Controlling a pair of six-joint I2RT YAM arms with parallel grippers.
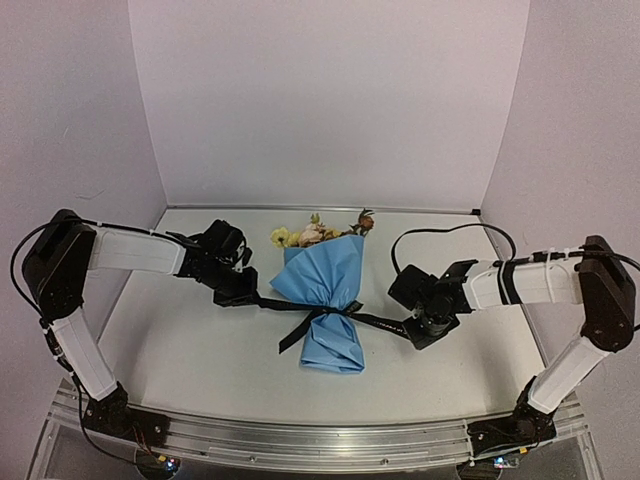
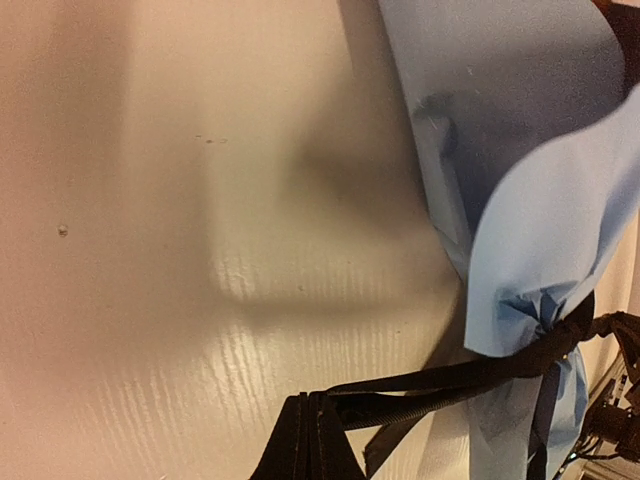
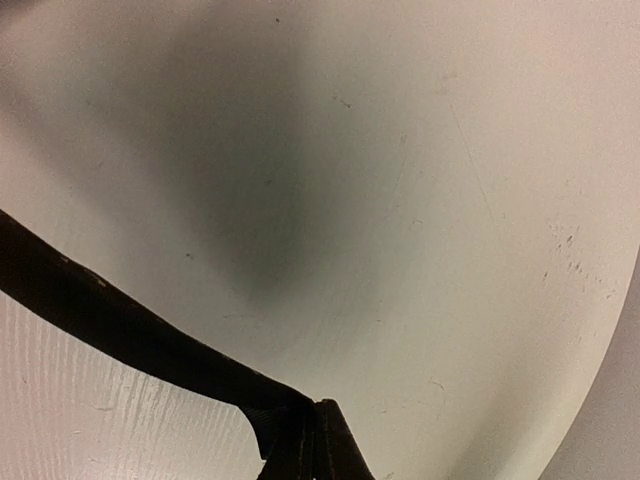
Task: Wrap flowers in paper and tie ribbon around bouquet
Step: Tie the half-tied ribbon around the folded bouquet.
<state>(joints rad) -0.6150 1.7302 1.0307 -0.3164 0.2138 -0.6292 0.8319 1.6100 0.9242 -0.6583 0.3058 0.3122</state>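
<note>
The bouquet (image 1: 325, 295) lies in the middle of the table, its light-blue paper (image 2: 545, 200) pinched at a narrow waist. Yellow, pink and orange flowers (image 1: 315, 232) show above the far rim. The black ribbon (image 1: 375, 321) is knotted round the waist and stretches out to both sides. My left gripper (image 1: 250, 296) is shut on the ribbon (image 2: 440, 385) end to the left of the bouquet. My right gripper (image 1: 412, 330) is shut on the ribbon (image 3: 130, 325) end to the right. A loose tail of ribbon hangs down in front of the knot.
The white table (image 1: 180, 350) is walled by pale panels at the back and sides. A black cable (image 1: 440, 235) loops over the table behind the right arm. A metal rail (image 1: 300, 440) runs along the near edge.
</note>
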